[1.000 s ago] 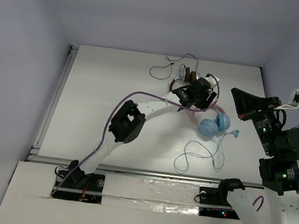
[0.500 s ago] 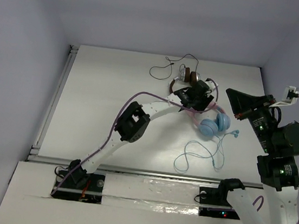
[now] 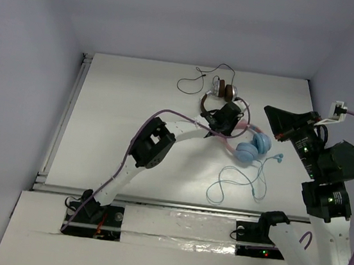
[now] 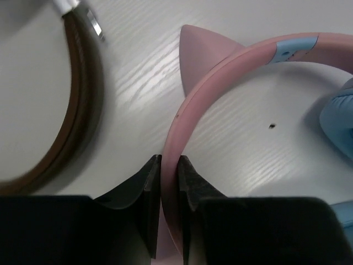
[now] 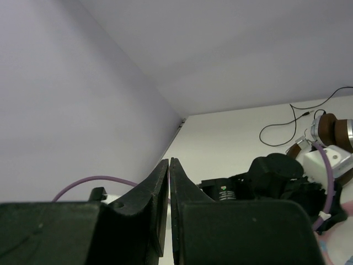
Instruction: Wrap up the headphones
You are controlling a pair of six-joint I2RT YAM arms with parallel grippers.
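Mid-frame, our left gripper (image 4: 169, 165) clamps the headband of the pink cat-ear, blue-cupped headphones (image 4: 220, 72), probably steadying them for wrapping; our right gripper (image 5: 169, 165) hangs closed, empty.

Brown headphones (image 4: 83, 110) lie just beside left gripper (image 4: 169, 164).

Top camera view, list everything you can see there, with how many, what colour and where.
Pink cat-ear headphones with light blue ear cups: one, centre right of the table.
Thin light blue cable: one, lying in loose loops toward the near edge.
Brown-and-silver headphones with black cable: one, far centre.
White table: one, under everything.
Left gripper: black, shut on the pink headband.
Right gripper: black, shut, empty, raised at the right.
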